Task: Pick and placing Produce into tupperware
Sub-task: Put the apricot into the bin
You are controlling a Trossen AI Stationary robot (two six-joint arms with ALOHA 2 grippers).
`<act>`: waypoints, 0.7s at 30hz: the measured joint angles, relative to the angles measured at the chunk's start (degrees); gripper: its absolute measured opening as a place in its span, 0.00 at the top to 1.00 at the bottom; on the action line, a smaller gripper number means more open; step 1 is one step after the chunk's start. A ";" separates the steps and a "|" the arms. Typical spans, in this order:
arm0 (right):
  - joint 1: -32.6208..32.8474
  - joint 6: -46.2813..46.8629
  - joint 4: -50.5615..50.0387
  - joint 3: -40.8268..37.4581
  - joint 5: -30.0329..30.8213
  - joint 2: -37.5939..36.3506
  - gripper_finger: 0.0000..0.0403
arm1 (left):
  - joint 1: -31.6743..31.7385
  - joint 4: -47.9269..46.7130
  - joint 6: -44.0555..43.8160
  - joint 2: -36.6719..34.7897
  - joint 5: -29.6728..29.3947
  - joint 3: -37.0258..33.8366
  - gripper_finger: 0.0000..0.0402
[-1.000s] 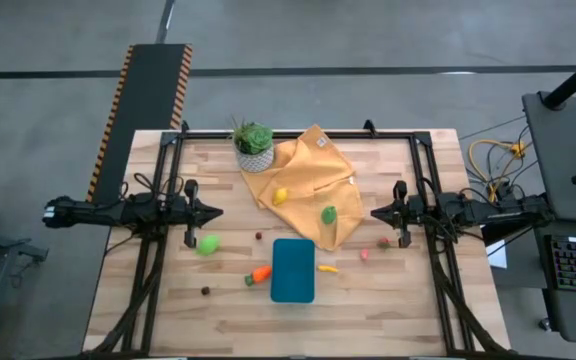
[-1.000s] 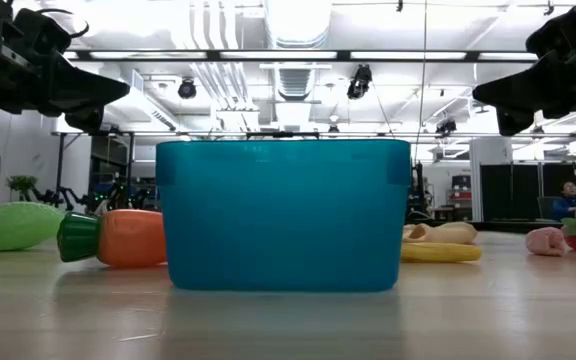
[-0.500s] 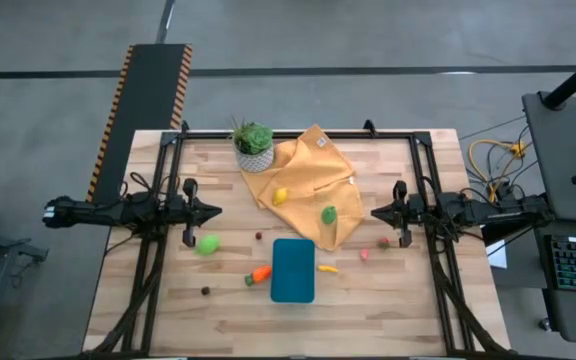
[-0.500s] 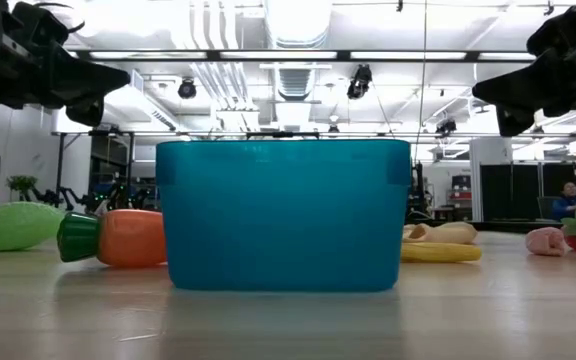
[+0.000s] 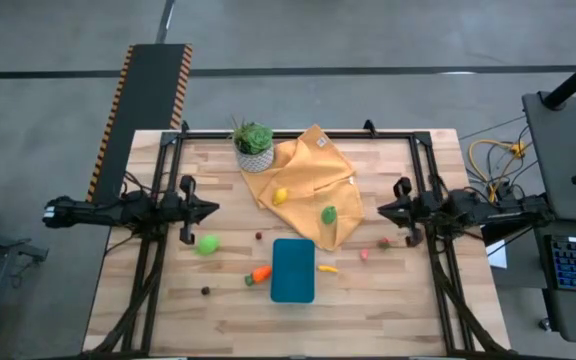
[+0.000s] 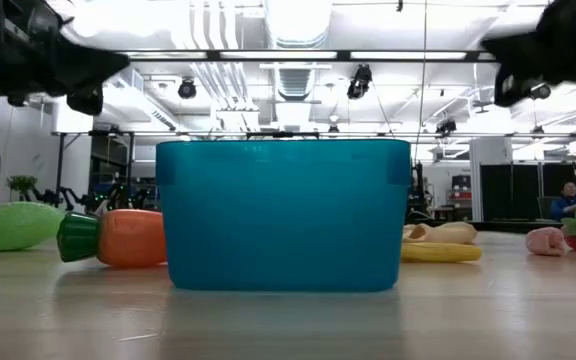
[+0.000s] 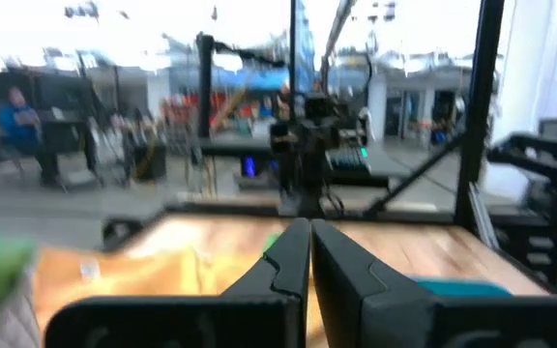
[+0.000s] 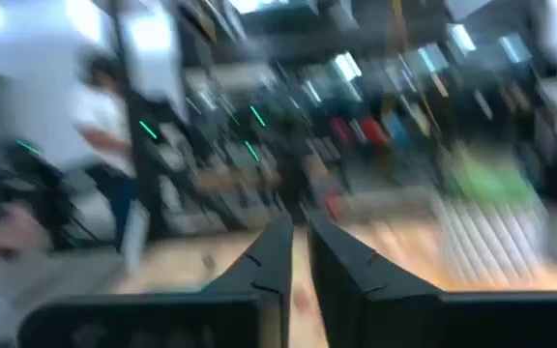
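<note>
The teal tupperware [image 5: 293,270] stands on its base near the table's near edge and fills the low view [image 6: 283,215]. Produce lies around it: a lime-green piece [image 5: 207,244], an orange carrot [image 5: 259,274], a small yellow piece [image 5: 327,268], pink [image 5: 364,254] and red [image 5: 383,242] bits, and dark bits [image 5: 259,236]. A yellow piece [image 5: 280,196] and a green piece [image 5: 328,214] rest on the mustard cloth [image 5: 313,165]. My left gripper [image 5: 215,210] hovers shut at the table's left. My right gripper [image 5: 379,211] hovers shut at the right. Both hold nothing.
A leafy plant in a white pot [image 5: 254,146] stands at the far edge beside the cloth. Black frame rails [image 5: 148,270] run along both sides of the table. Bare wood lies near the tupperware. A seated person [image 6: 568,195] shows far off in the room.
Both arms have risen a little. The right gripper has moved toward the table's right edge. The produce and tupperware have stayed put.
</note>
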 joint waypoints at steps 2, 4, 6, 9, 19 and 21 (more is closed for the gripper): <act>0.02 -2.38 5.54 0.00 -3.08 -0.02 0.83 | 0.00 3.35 2.02 0.61 -0.23 0.00 0.99; 0.00 -3.98 8.51 0.00 -3.64 -0.02 0.75 | 0.00 5.95 2.50 1.58 -0.55 0.00 0.95; 0.01 -4.56 7.99 0.65 -2.21 0.02 0.65 | 0.00 8.54 3.84 2.91 -1.13 0.00 0.88; 0.00 -4.90 6.34 2.37 0.44 0.92 0.51 | 0.02 13.01 5.24 5.10 -1.57 0.14 0.74; 0.00 -7.00 -6.97 19.93 0.80 14.29 0.36 | 0.02 16.21 4.98 16.52 -2.59 7.74 0.40; 0.00 -7.60 -13.61 24.89 1.75 18.69 0.37 | 0.02 16.56 4.98 19.21 -2.59 9.91 0.39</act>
